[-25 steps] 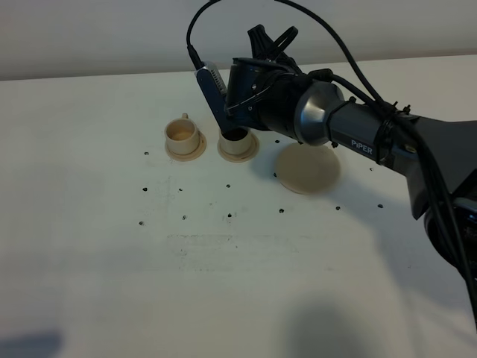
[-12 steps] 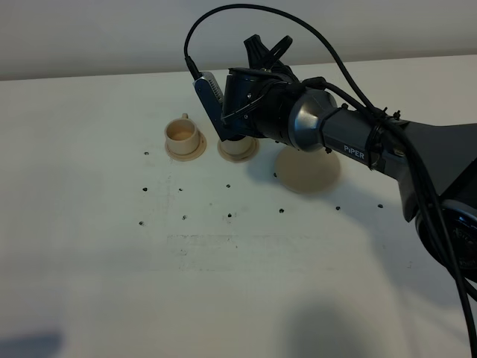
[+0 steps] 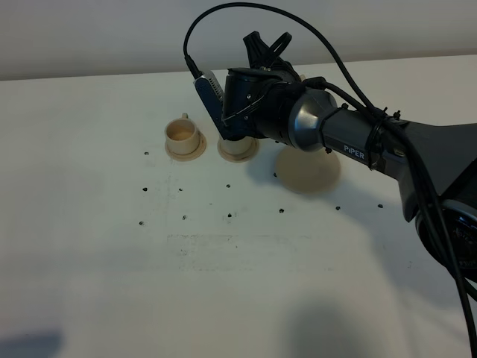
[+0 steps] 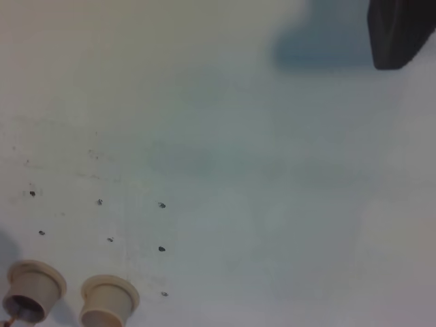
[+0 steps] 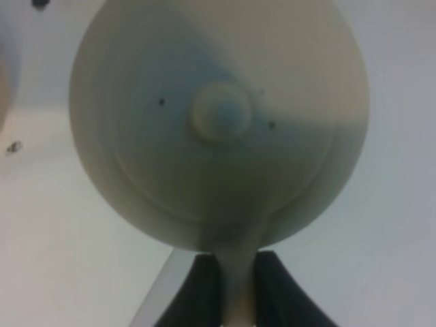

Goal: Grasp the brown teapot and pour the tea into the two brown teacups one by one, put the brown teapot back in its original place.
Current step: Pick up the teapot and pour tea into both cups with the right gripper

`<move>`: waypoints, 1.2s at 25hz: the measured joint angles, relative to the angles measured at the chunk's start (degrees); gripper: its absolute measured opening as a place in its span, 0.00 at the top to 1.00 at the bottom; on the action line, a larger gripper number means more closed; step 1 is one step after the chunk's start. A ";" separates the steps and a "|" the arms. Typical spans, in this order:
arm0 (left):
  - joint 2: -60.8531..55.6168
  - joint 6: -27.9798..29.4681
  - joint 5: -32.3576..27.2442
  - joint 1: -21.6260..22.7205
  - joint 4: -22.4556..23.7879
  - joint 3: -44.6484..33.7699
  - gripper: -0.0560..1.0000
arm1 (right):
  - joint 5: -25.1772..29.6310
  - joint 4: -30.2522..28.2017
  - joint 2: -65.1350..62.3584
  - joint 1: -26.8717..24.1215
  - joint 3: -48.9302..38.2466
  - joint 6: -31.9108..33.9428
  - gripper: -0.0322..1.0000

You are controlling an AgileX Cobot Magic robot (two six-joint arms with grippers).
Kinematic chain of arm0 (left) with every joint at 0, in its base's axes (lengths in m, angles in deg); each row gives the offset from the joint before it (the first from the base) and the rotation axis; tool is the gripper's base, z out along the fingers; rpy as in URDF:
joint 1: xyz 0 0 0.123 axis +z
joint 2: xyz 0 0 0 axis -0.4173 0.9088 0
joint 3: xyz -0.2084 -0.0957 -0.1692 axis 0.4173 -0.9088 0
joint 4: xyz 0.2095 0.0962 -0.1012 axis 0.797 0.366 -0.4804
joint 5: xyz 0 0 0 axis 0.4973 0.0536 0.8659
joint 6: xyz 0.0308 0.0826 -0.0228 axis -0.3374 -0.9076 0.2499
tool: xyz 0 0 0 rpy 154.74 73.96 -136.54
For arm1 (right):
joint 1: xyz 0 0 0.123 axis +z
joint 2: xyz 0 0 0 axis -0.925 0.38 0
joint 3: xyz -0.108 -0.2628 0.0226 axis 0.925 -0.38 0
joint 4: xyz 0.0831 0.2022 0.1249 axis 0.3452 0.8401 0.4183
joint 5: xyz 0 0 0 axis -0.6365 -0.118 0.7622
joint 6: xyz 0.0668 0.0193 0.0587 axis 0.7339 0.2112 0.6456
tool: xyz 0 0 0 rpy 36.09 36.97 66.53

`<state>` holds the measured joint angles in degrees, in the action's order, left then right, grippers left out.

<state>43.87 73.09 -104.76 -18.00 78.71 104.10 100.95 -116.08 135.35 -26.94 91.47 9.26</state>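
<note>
- Gripping brown teapot (image 5: 136,136) in right claw (image 5: 237,279): narrow, loop handle pinched between the 2 dark fingers (image 5: 199,293).
- Filling most of right wrist view with teapot body; lid knob (image 5: 221,112) about centre, straight ahead of claw.
- Can't make out teapot in high view, hidden behind wrist block of right arm (image 3: 350,138); can't tell its tilt either.
- Reaching across the middle of the surface (image 3: 223,283) with that arm, claw end over teacup 1 (image 3: 237,149).
- Seeing only part of teacup 1, just beneath claw end, on its small saucer.
- Sitting just beside teacup 1, on the side away from the arm: teacup 2 (image 3: 182,134), upright, on its own small saucer (image 3: 195,153), clear of claw.
- Lying flat behind claw, under the forearm: wide saucer disc (image 3: 307,173), partly in arm shadow, apart from both cups.
- Scattered on surface around cups and disc: small dark marks (image 3: 229,216).
- No sight of left claw in any view; partly open. Can't tell what, if anything, is in it.
- Showing both teacups small at edge of left wrist view, rest mostly plain surface.
</note>
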 joint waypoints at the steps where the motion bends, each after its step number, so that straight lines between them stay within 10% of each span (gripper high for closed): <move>1: 0.00 0.00 0.00 0.00 0.00 0.00 0.65 | 0.04 -0.05 0.00 0.00 0.00 0.00 0.87; 30: 0.00 0.00 0.00 0.00 0.00 0.00 0.65 | 1.20 7.37 0.00 0.00 0.00 4.76 0.87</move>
<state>43.87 73.09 -104.76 -18.00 78.71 104.10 102.16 -108.72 135.35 -26.94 91.47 14.01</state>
